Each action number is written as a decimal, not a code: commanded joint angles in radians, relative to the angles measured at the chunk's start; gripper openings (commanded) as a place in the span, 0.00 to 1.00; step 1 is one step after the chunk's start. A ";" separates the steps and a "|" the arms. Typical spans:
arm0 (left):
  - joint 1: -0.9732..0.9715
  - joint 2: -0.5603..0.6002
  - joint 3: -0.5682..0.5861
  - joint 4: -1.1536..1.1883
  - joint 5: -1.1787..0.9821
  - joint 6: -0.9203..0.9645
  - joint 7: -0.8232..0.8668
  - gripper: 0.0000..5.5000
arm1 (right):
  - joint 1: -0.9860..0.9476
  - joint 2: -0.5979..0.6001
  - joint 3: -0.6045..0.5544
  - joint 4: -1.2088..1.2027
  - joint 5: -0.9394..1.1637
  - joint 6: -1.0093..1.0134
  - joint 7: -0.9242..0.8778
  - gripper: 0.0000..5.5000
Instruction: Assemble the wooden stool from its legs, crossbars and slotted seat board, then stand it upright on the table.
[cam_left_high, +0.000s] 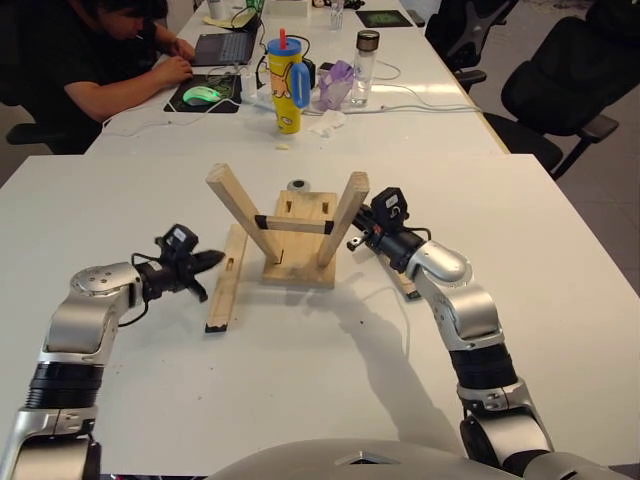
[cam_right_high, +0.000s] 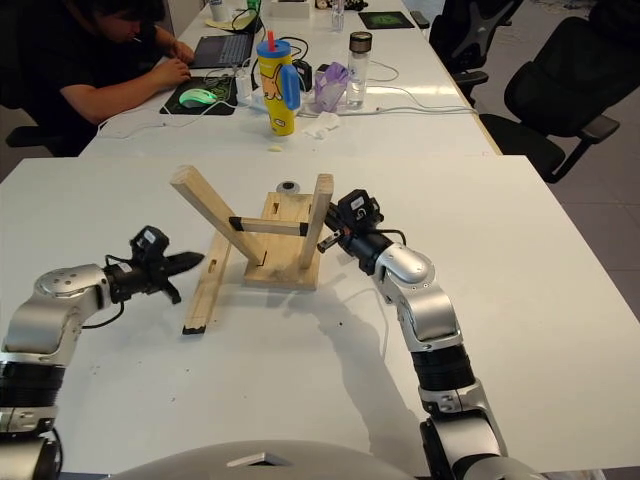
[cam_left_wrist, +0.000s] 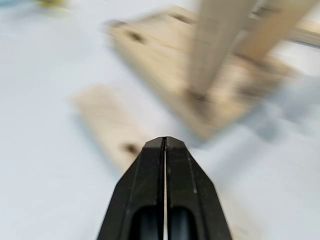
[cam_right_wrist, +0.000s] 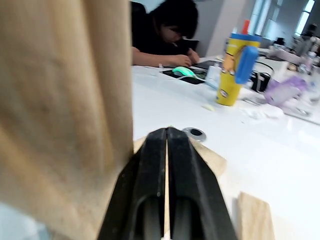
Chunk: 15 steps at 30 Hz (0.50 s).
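The pale slotted seat board (cam_left_high: 305, 272) lies flat mid-frame, two square legs (cam_left_high: 243, 213) splayed upward, a thin crossbar (cam_left_high: 295, 225) between them. My left gripper (cam_left_high: 218, 257) and right gripper (cam_left_high: 354, 241) are both clamped closed.

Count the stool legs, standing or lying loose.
3 for sure. The left leg and right leg stand slanted in the seat board; a loose leg lies beside it. A half-hidden wood piece opposite may be a fourth.
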 joint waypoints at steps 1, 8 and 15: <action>0.003 0.120 -0.056 -0.077 -0.013 0.071 -0.108 0.00 | -0.038 -0.019 0.065 -0.006 0.018 -0.081 0.125 0.00; 0.027 0.161 -0.107 -0.140 -0.004 0.113 -0.119 0.00 | -0.054 0.028 0.150 -0.017 0.012 -0.105 0.178 0.00; 0.056 0.149 -0.140 -0.171 -0.012 0.128 -0.108 0.00 | -0.105 0.103 0.260 -0.021 -0.035 -0.065 0.162 0.00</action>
